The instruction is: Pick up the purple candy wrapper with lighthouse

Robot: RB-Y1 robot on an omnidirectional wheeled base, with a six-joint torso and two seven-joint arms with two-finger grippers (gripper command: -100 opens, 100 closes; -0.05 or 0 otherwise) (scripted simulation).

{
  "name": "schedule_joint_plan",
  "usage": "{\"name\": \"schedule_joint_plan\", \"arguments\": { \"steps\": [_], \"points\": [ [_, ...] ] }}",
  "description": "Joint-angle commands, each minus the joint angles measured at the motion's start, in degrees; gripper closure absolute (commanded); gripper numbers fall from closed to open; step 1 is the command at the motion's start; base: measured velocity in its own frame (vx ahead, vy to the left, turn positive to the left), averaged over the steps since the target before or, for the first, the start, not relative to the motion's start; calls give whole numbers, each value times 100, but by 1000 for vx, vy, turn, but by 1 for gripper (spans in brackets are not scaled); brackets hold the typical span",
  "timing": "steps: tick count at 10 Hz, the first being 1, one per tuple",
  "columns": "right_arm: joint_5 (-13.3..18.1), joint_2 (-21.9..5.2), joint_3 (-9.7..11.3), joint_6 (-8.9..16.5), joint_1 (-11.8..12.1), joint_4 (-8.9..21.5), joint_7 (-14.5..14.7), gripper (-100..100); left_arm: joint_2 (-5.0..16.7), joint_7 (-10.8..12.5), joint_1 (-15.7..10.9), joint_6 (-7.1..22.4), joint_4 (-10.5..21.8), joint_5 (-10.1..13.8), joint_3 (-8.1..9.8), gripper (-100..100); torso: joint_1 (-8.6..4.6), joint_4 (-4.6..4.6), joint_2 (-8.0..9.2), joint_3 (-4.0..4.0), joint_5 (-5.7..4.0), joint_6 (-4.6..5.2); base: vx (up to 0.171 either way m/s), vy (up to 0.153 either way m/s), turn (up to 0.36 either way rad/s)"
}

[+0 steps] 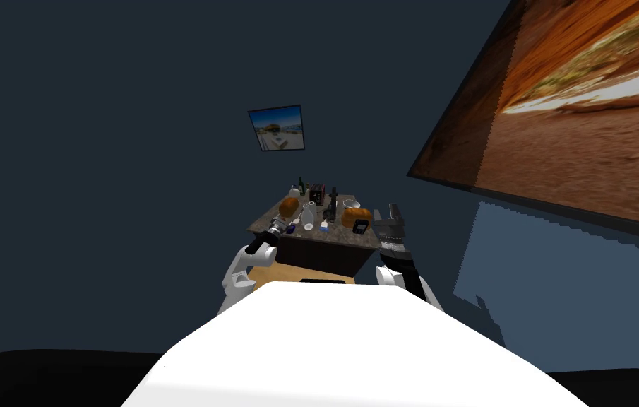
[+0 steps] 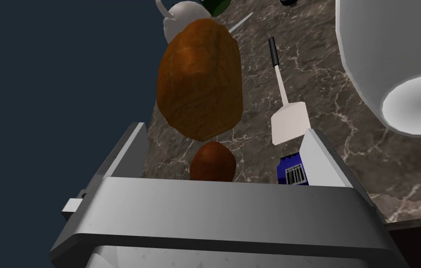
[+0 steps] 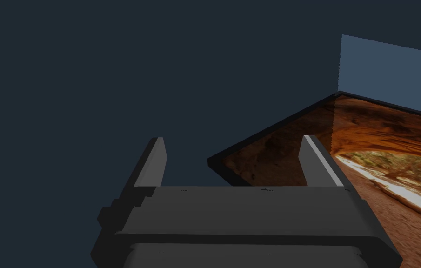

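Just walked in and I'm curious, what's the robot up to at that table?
The left pincer hovers open over the marble table. A small brown lump sits between its fingers; the purple wrapper lies right beside one finger, not gripped yet. The right pincer is open too, raised beside the table.

Close up I count two brown lumps (image 2: 199, 79), one white spatula (image 2: 290, 122) and one purple wrapper (image 2: 290, 170). Plus two framed pictures (image 1: 277, 128) hanging up.
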Motion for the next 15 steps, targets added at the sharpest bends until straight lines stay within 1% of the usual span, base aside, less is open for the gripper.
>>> {"name": "schedule_joint_plan", "arguments": {
  "steps": [1,2,3,4,5,6,7,8,9,10,11,12,13,14,15],
  "points": [
    [0,0,0,0,0,0,0,0,26,44,-16,165,-12,26,13,-100,0,0,0,0,0,0,6,3,8],
    [0,0,0,0,0,0,0,0,66,266,-93,399,37,81,3,-100,-2,1,3,2,-1,0,13,5,-44],
    [0,0,0,0,0,0,0,0,66,266,-93,525,37,81,3,-100,-2,1,1,1,-1,2,12,7,-32],
    [0,0,0,0,0,0,0,0,107,476,-168,718,92,142,-7,-100,-1,0,2,1,0,0,19,13,-42],
    [0,0,0,0,0,0,0,0,107,476,-168,875,92,142,-7,-100,0,0,-1,0,0,1,20,11,-20],
    [0,0,0,0,0,0,0,0,151,675,-239,1036,153,208,-18,-100,1,0,-1,0,0,0,26,11,-38],
    [0,0,0,0,0,0,0,0,151,675,-239,1201,153,208,-18,-100,1,0,-4,-2,0,1,22,10,-21],
    [0,0,0,0,0,0,0,0,151,675,-239,1216,153,208,-18,-100,1,-1,-2,-1,0,-1,8,4,5],
    [0,0,0,0,0,0,0,0,196,864,-307,1425,218,278,-29,-100,-2,1,2,1,0,0,16,9,-35],
    [0,0,0,0,0,0,0,0,196,864,-307,1546,218,278,-29,-100,0,0,0,0,0,1,19,12,-25],
    [0,0,0,0,0,0,0,0,241,1043,-373,1711,284,349,-39,-100,0,0,0,0,0,0,24,18,-26],
    [0,0,0,0,0,0,0,0,241,1043,-373,1856,284,349,-39,-100,3,0,-3,-1,0,0,22,18,-17],
    [0,0,0,0,0,0,0,0,286,1211,-438,2007,350,421,-49,-100,3,0,-2,-1,1,-1,27,15,-25],
    [0,0,0,0,0,0,0,0,286,1211,-438,2169,350,421,-49,-100,3,-1,-4,-2,0,0,23,14,-15],
    [0,0,0,0,0,0,0,0,330,1371,-500,2332,416,493,-59,-100,2,-1,-3,-2,0,0,30,14,-28]
  ]
}}
